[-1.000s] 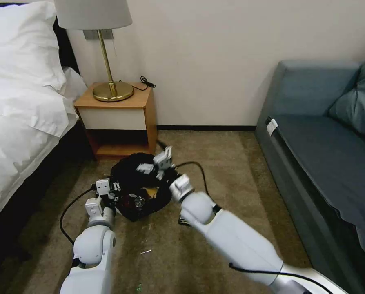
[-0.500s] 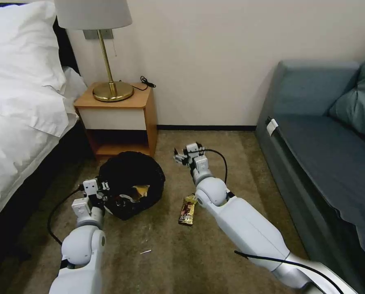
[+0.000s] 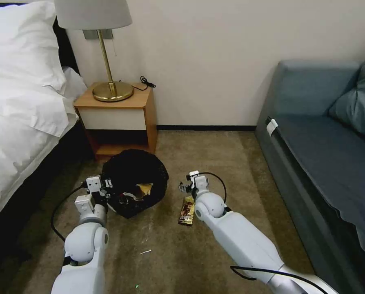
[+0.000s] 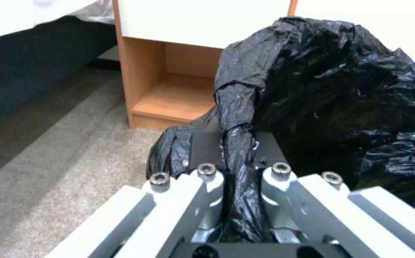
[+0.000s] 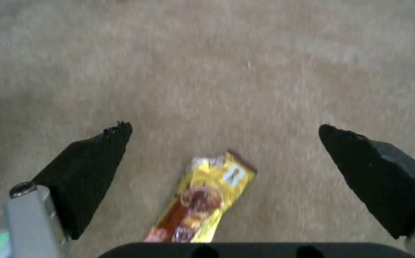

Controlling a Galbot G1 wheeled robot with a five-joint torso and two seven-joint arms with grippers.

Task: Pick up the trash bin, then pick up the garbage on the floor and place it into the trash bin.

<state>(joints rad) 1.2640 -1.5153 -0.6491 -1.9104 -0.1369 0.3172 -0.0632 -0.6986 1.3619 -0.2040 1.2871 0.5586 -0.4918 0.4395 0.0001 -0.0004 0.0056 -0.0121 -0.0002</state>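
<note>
My left gripper [image 3: 105,188] clamps the trash bin [image 3: 135,181]; litter inside. My right gripper [image 5: 224,150], spread wide, hovers over the snack wrapper [image 3: 187,210] at bin's four o'clock.

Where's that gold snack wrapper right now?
The snack wrapper lies flat on the carpet, just right of the trash bin, directly below the open right gripper.
</note>
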